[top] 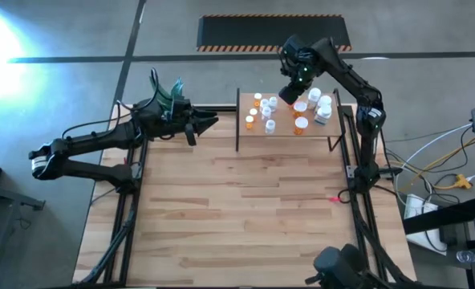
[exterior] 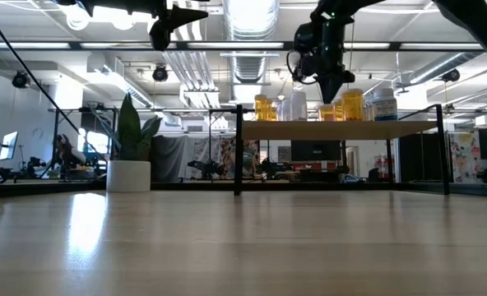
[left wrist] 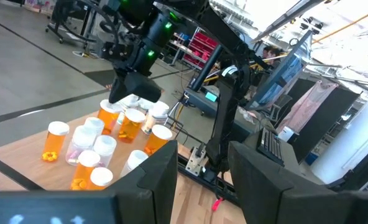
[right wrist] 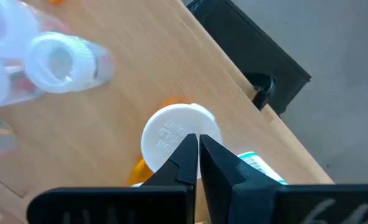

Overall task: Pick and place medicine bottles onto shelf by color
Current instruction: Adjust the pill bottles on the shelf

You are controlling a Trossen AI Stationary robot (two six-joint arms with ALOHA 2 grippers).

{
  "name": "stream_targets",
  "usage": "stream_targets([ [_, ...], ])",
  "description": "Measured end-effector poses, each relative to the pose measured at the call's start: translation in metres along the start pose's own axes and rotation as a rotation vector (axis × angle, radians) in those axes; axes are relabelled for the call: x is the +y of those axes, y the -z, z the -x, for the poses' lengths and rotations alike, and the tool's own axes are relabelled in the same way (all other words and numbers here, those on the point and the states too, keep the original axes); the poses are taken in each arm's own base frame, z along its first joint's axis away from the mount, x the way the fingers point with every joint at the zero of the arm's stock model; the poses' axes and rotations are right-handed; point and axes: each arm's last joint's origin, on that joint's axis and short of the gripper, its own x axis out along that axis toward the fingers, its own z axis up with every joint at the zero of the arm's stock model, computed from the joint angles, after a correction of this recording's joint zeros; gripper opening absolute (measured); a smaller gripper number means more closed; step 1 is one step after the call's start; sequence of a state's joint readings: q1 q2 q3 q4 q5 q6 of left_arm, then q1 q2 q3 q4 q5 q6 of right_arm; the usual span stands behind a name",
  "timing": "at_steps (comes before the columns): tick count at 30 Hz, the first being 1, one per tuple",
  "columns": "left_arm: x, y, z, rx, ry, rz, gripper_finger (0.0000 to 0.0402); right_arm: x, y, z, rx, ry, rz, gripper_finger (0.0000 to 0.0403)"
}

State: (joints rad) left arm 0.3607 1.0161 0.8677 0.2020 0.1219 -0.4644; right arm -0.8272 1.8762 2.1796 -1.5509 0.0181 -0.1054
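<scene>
While the medicine bottles [top: 290, 112] are standing clustered on the shelf [top: 282, 138], we are hovering the right gripper [right wrist: 198, 144] — fingers pressed shut, holding nothing — just above an orange bottle's white cap [right wrist: 179, 135]; we should be lifting straight up, clear of neighbours. The left gripper [top: 213, 122] is waiting partly open, empty, beside the shelf.

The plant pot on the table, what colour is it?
White. The plant pot shows best in the low view.

Shelf [top: 290, 138]: at the bench's [top: 237, 217] far edge
Bottles [top: 290, 112]: clustered on the shelf
Plant pot [exterior: 129, 175]: left of the shelf — apart
</scene>
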Motion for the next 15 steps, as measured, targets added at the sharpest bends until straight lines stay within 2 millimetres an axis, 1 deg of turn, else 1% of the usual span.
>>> stream_targets([
  [3,0.0,0.0,0.0,0.0,0.0,0.0,0.0127,0.002,0.002,0.011,-0.036,0.006,-0.025,0.0009],
  [6,0.0,0.0,0.0,0.0,0.001,0.0,0.0127,0.006,0.002,0.027,-0.105,0.01,-0.038,0.0009],
  [9,0.0,0.0,0.0,0.0,0.001,0.0,0.0127,0.017,0.0,0.041,-0.173,-0.051,-0.01,0.0009],
  [12,0.0,0.0,0.0,0.0,0.001,0.0,0.0127,0.03,-0.004,0.043,-0.211,-0.185,0.028,0.0009],
  [15,0.0,0.0,0.0,0.0,0.0,0.0,0.0127,0.041,-0.01,0.034,-0.208,-0.274,0.069,0.0009],
])
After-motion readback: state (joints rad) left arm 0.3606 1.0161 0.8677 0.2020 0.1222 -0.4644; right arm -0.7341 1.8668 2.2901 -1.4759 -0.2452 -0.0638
